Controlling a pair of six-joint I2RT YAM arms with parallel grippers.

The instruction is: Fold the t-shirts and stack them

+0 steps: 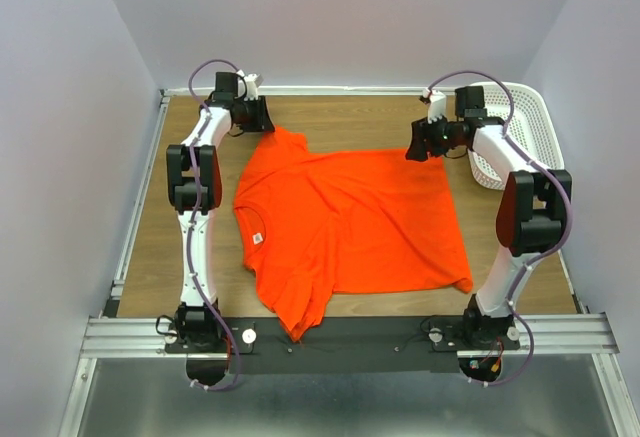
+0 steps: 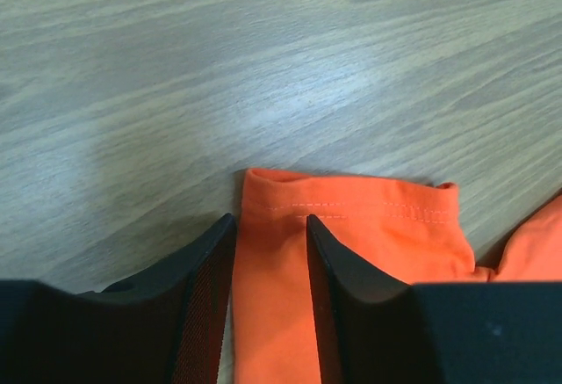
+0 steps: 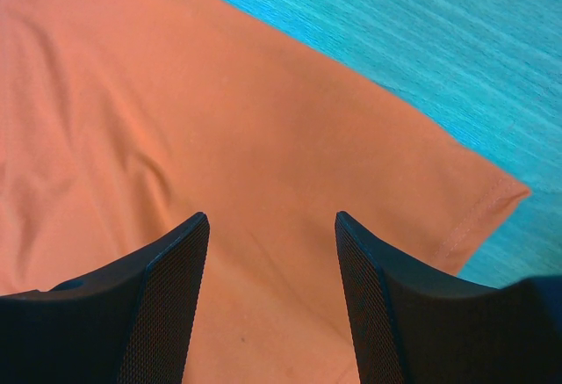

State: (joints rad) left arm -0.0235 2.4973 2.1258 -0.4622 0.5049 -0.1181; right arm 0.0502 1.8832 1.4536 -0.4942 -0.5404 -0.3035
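Wooden table [image 1: 340, 122]: we list one t-shirt [image 1: 350, 222], flat, unfolded, unstacked. Left gripper [image 2: 270, 219], jaws apart astride sleeve [image 2: 351, 204]; right gripper [image 3: 270, 217], jaws apart over hem corner [image 3: 492, 199].

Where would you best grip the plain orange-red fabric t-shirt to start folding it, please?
At its far edge, from above: the sleeve hem at the left gripper and the bottom-hem corner at the right gripper. The t-shirt lies flat, so only edges offer a pinch.

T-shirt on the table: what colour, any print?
Plain orange-red t-shirt, no print; top external view shows best.
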